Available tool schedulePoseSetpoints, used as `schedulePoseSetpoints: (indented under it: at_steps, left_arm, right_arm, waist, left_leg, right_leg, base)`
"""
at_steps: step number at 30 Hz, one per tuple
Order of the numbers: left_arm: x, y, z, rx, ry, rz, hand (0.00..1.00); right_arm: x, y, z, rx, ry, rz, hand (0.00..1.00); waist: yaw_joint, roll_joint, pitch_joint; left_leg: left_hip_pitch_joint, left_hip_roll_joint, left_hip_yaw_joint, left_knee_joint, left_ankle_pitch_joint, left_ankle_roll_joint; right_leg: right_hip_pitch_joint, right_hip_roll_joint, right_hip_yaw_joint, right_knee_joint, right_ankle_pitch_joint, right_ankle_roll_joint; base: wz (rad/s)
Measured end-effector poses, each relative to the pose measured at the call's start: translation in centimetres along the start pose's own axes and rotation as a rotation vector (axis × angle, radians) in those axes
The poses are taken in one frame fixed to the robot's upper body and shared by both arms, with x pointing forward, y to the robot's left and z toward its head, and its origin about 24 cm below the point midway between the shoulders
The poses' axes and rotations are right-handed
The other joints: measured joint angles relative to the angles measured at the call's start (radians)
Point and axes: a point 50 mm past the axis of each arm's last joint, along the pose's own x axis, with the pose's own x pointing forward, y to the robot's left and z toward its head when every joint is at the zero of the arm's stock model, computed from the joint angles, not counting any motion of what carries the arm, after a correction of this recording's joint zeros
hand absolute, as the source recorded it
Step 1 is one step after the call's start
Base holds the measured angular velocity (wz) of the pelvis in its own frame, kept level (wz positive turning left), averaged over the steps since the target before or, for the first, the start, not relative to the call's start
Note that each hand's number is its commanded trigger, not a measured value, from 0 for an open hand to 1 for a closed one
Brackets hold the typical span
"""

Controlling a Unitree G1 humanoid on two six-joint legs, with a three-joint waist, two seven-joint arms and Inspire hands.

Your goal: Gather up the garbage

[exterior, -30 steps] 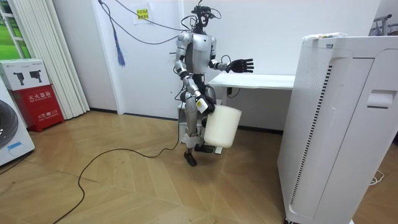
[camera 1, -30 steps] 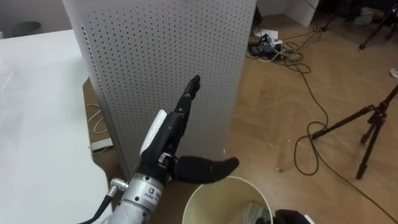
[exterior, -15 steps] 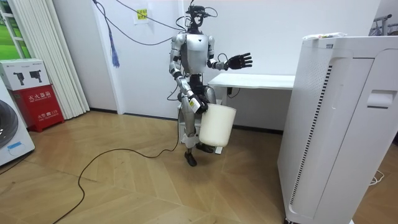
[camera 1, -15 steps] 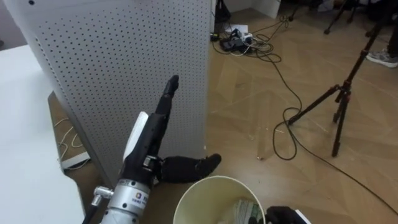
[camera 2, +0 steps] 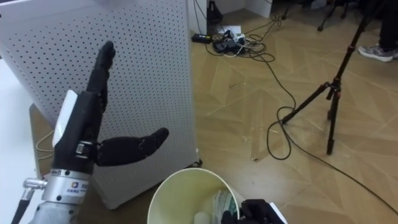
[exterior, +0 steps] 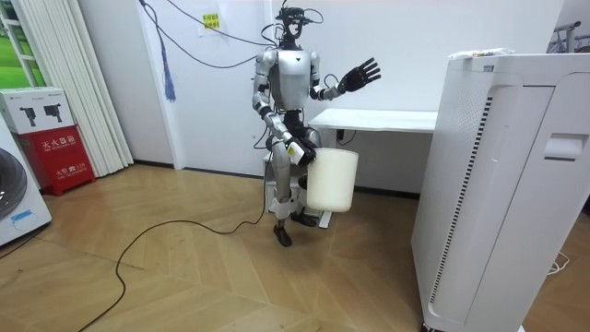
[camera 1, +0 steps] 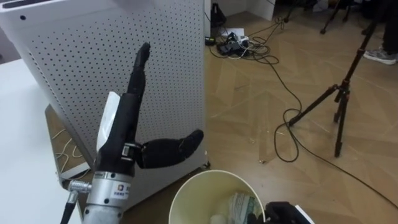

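My right hand [camera 1: 281, 213] shows at the bottom edge, curled over the rim of a cream round bin [camera 1: 186, 186]. Crumpled pale garbage [camera 1: 239, 205] lies inside the bin. My left hand [camera 1: 124, 130] is raised in front of me, open, with straight fingers pointing up and the thumb stretched out to the right; it holds nothing. In the room view I stand upright by the white table [exterior: 378, 120], with the bin [exterior: 332, 180] hanging at hip height and the left hand [exterior: 358, 76] lifted over the table's end.
A white perforated cabinet [camera 1: 93, 56] stands right behind my left hand, with the white table [camera 1: 18, 137] to its left. A black tripod [camera 1: 339, 102] and cables [camera 1: 249, 43] lie on the wooden floor at the right. A tall white appliance [exterior: 498, 184] fills the room view's right.
My left hand has risen, with its fingers now pointing more steeply up. The bin has swung slightly toward the room view's right. The eye view has shifted with my head.
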Motion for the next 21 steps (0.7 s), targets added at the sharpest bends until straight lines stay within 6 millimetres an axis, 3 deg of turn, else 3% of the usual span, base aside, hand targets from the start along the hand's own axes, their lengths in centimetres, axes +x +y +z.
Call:
schedulePoseSetpoints:
  at_steps: [7,9,12,17,18,19,20,21]
  left_arm:
    - [0.0,0.4,0.0,0.037,-0.008,0.032,0.00]
    - [0.3,0.5,0.1,0.040,-0.018,0.039,0.00]
    - [0.4,0.6,0.2,0.072,-0.036,0.045,0.00]
    - [0.6,0.8,0.8,0.089,-0.098,0.075,0.00]
    - [0.6,0.8,0.9,0.094,-0.107,0.083,0.00]
    - [0.6,0.7,0.8,0.098,-0.106,0.086,0.00]
    - [0.6,0.4,0.4,0.098,-0.091,0.081,0.00]
    - [0.5,0.4,0.2,0.101,-0.083,0.080,0.00]
  right_arm:
    - [0.0,0.0,0.0,0.001,0.000,-0.012,1.00]
    - [0.0,0.0,0.0,0.002,0.000,-0.016,1.00]
    - [0.0,-0.1,-0.3,0.002,0.013,-0.019,1.00]
    - [-0.1,-0.3,-0.7,0.001,0.030,-0.023,1.00]
    - [-0.1,-0.3,-0.8,0.002,0.035,-0.027,1.00]
    - [-0.1,-0.4,-0.9,0.001,0.039,-0.030,1.00]
    - [-0.2,-0.6,-1.2,0.000,0.053,-0.034,1.00]
    - [-0.2,-0.5,-1.3,-0.001,0.058,-0.033,1.00]
  waist:
    - [-0.001,0.001,0.0046]
    - [0.000,-0.005,0.0098]
    - [0.001,-0.006,0.0153]
    - [0.001,-0.003,0.0171]
    - [-0.001,0.000,0.0191]
    - [-0.001,0.005,0.0269]
    - [-0.006,0.021,0.0318]
    - [-0.005,0.027,0.0349]
  left_leg:
    - [0.002,-0.003,0.005,0.001,0.000,0.001]
    - [0.003,-0.018,0.009,0.001,-0.004,0.005]
    - [0.002,-0.021,0.014,0.013,-0.020,0.009]
    - [-0.050,-0.005,0.013,0.039,-0.026,0.017]
    - [-0.062,0.001,0.006,0.045,-0.028,0.022]
    - [-0.059,0.005,-0.003,0.045,-0.030,0.023]
    - [-0.058,0.010,-0.036,0.040,-0.033,0.023]
    - [-0.055,0.016,-0.040,0.039,-0.041,0.019]
  right_leg:
    - [-0.027,-0.013,0.006,0.055,-0.004,0.006]
    - [-0.048,-0.029,0.010,0.088,-0.021,0.012]
    - [-0.056,-0.035,0.027,0.098,-0.038,0.013]
    - [-0.071,-0.016,0.035,0.068,0.001,0.017]
    - [-0.103,-0.018,0.034,0.110,0.009,0.026]
    - [-0.144,-0.024,0.040,0.164,0.013,0.040]
    - [-0.186,-0.017,0.062,0.182,0.008,0.056]
    - [-0.230,-0.022,0.078,0.125,0.019,0.058]
  base:
    - [0.00]
    - [-0.02]
    - [-0.09]
    - [-0.03]
    - [-0.05]
    - [0.06]
    - [0.11]
    - [0.22]
